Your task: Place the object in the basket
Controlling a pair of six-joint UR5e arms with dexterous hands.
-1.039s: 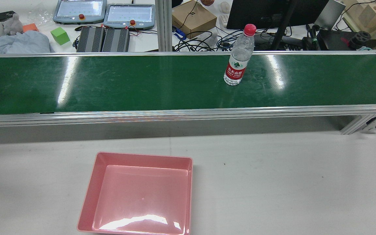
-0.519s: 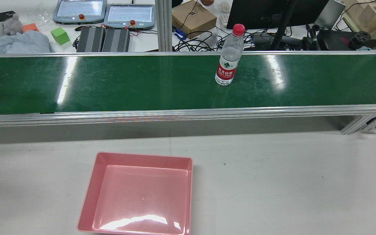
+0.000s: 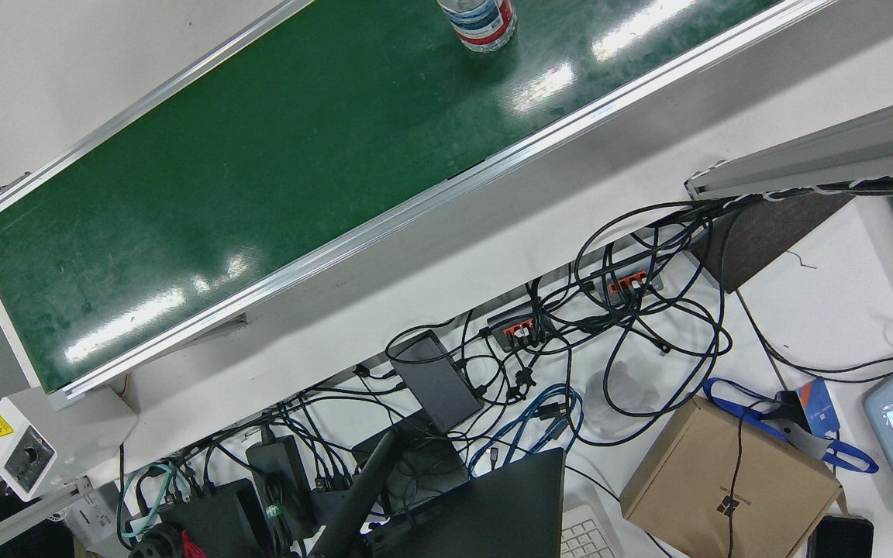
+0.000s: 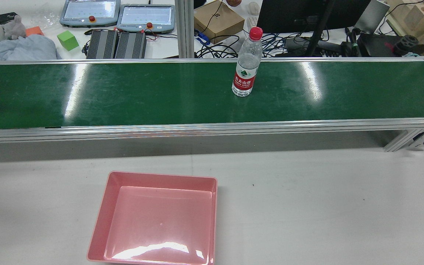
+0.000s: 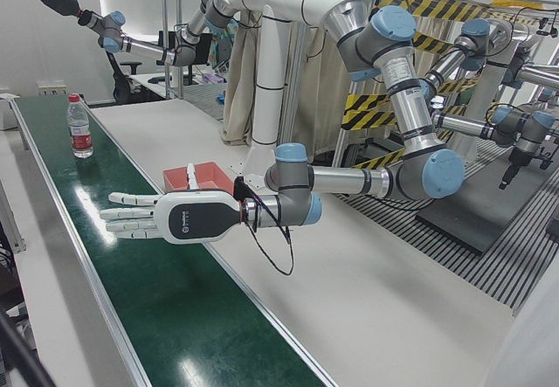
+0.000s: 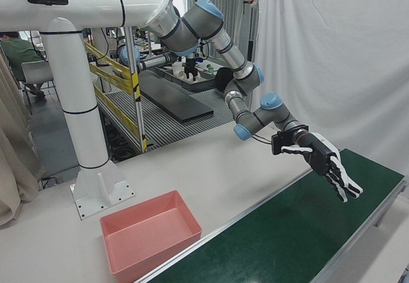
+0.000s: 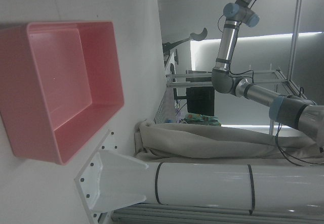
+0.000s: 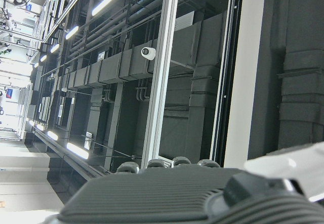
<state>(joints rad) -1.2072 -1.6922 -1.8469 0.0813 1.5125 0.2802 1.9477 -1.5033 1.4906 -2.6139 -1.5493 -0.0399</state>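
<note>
We found the water bottle standing upright on the green conveyor belt, outside the pink basket, which sat on the table. The left hand hovered over the belt, fingers extended and spread, holding nothing, well apart from the bottle. The right hand was open and empty, raised above the belt.

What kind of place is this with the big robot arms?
Probably a robotics lab or test workshop: a long green conveyor belt, a white pedestal with blue-jointed robot arms, and yellow-and-black striped safety barriers behind.
</note>
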